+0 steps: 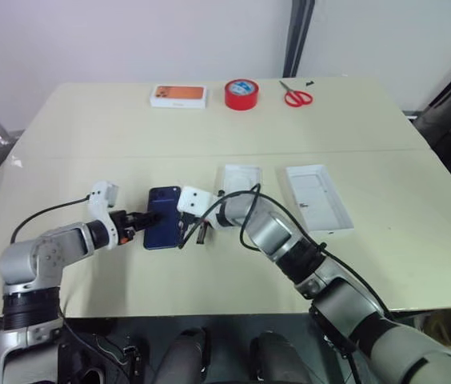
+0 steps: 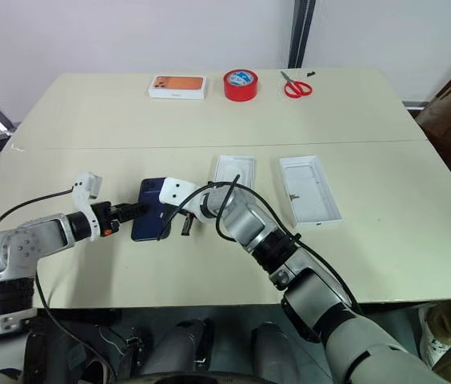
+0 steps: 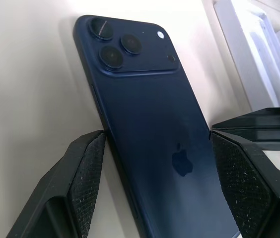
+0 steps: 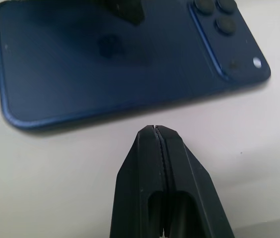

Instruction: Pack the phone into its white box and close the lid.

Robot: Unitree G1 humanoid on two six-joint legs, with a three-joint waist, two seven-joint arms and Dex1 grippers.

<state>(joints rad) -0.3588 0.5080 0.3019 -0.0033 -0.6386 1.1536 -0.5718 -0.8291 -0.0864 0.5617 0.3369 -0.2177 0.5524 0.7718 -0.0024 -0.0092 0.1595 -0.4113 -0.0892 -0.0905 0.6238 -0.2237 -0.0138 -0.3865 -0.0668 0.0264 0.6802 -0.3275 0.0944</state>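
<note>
Left wrist view: phone (image 3: 155, 129) lies back-up on the pale tabletop (image 3: 26, 89), dark navy slab, three lenses clustered in one corner, logo mid-back. The left gripper (image 3: 155, 193) has its fingers (image 3: 88, 183) spread wide, one textured pad at each long edge of the phone. Whether the pads press the edges or stand just off them I cannot tell.

Right wrist view: right gripper (image 4: 161, 148) has its fingers pressed flat together, holding nothing, with the tips just off the phone's long edge above bare tabletop, not touching it.

Head views: phone sits near the front of the tabletop, left of centre, with a gripper at either side; the left comes in from the robot's left, the right reaches across from the right, its white wrist block over the phone's right edge. Black cables loop from both arms.

Just beyond and right of the phone, a small white tray (image 1: 241, 179) lies open side up. Further right, apart from it, a longer white tray (image 1: 317, 198) also lies open side up. Which is the box and which the lid I cannot tell; both insides look whitish.

Along the far edge, well apart from all this: white box with orange picture (image 1: 179, 96), red tape roll (image 1: 241, 93), red-handled scissors (image 1: 296, 96).
</note>
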